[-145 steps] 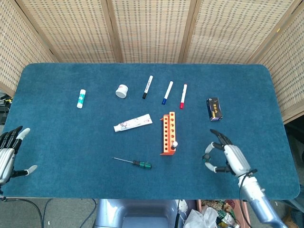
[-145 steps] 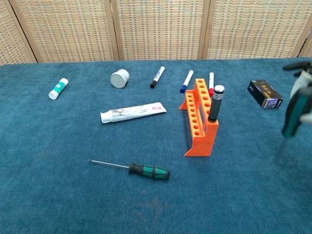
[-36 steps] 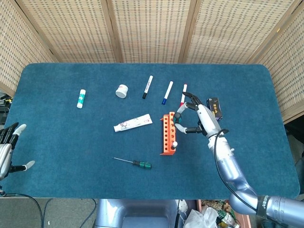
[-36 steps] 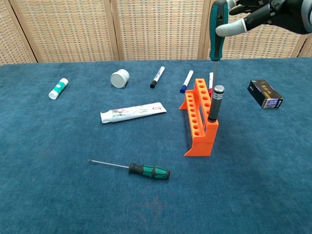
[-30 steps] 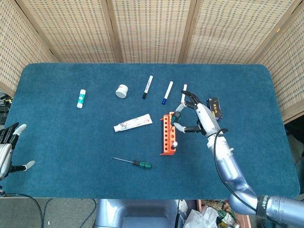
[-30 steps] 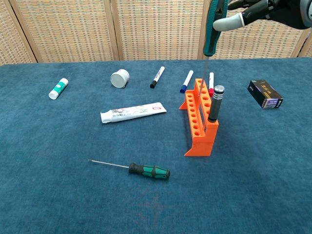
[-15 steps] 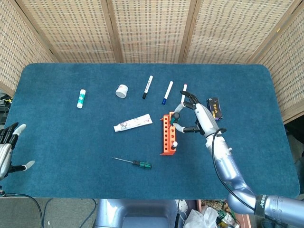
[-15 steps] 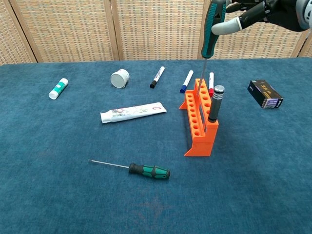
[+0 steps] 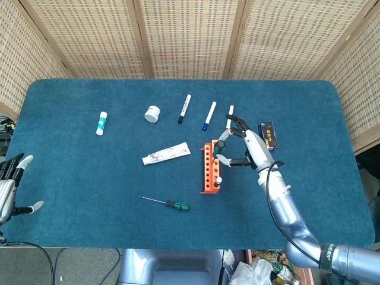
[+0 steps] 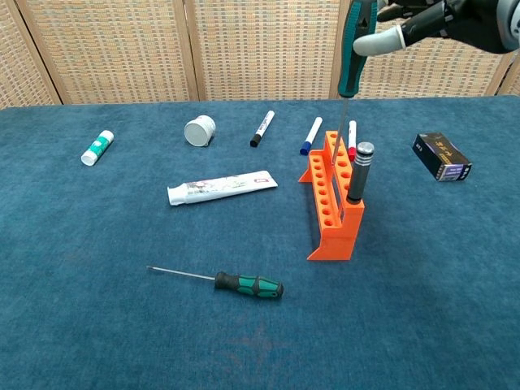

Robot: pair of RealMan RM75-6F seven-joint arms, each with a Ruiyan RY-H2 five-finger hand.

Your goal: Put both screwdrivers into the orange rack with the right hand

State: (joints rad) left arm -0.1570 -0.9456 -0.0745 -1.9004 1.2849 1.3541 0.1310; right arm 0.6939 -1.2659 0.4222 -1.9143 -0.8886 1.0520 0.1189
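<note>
My right hand (image 9: 246, 146) (image 10: 443, 18) holds a teal-handled screwdriver (image 10: 351, 57) upright above the far end of the orange rack (image 9: 209, 167) (image 10: 333, 199), its thin shaft pointing down toward the rack's top holes. A dark-handled tool (image 10: 356, 172) stands in the rack's near end. A second screwdriver (image 9: 169, 204) (image 10: 227, 282) with a green and black handle lies flat on the blue table in front of the rack. My left hand (image 9: 12, 189) hangs open at the table's left edge, holding nothing.
Behind the rack lie three markers (image 9: 206, 115), a white jar (image 9: 152, 113), a glue stick (image 9: 101, 123) at far left, and a dark box (image 9: 268, 135) to the right of my hand; a toothpaste tube lies to the left of the rack.
Since the earliest frames my right hand rose from the table's near right edge to above the rack with the screwdriver. Over the last second it only shifted slightly above the rack's far end.
</note>
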